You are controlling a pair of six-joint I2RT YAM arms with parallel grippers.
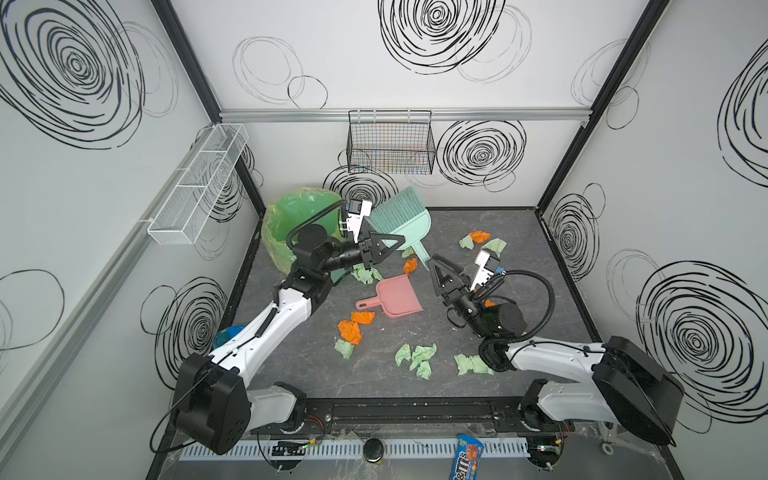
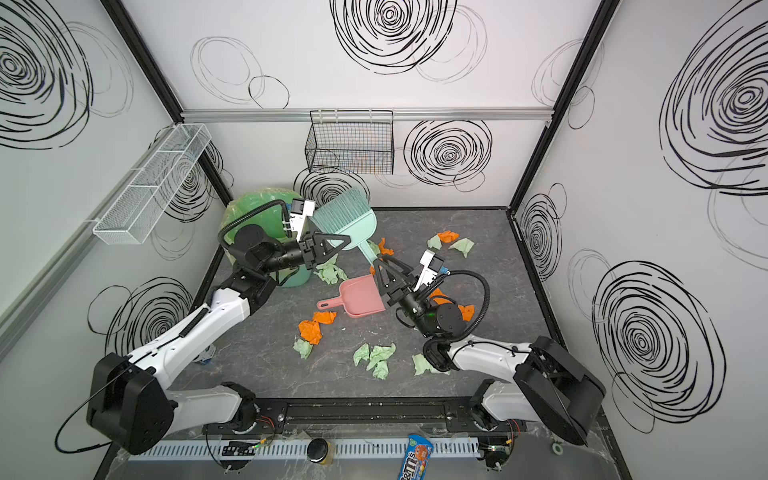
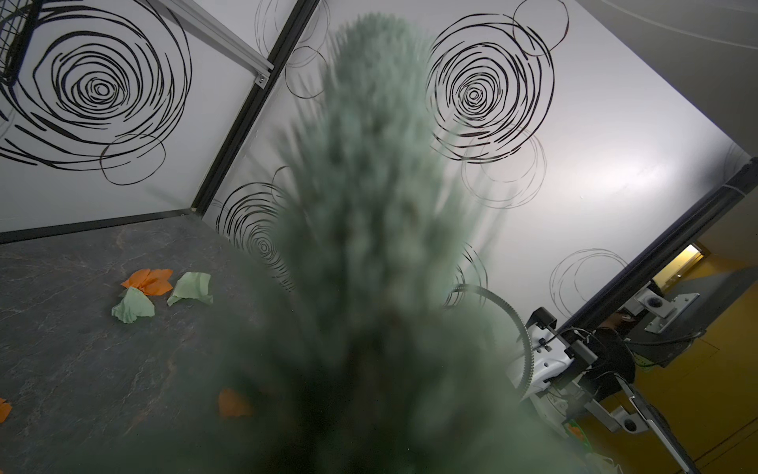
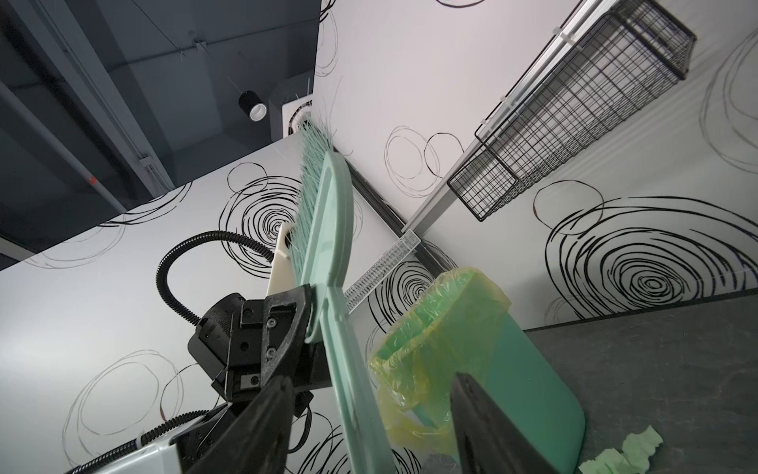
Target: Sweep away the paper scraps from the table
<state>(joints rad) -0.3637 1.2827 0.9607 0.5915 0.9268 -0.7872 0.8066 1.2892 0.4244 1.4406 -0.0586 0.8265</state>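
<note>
Paper scraps (image 1: 349, 330) lie all over the counter (image 1: 523, 257), some orange and some pale green. One bunch sits toward the far right corner, an orange wad with green ones pressed against it. A second bunch lies mid-counter toward the front edge: orange wads with a green one right beside them. From there, loose green ones trail along toward the right arm, and one is partly tucked under it. A few more, green plus one orange, lie near the bin at the far left corner.

In the thick of it the pink dustpan (image 1: 395, 297) lies flat in the middle of the counter. It is lying free, its handle toward the left edge.

And up above it, there's the mint brush (image 1: 405, 226), off the counter, with its bristles aimed at the back wall and its handle slanting down. The left fingers (image 4: 289, 344) are clamped tight on its neck, just under the head. The right fingers (image 4: 262, 427) stand wide, one on either side of the handle's lower end, with a gap showing on both sides.

The green bin (image 1: 291, 232), lined with a bag, stands in the far left corner behind the left arm.
</note>
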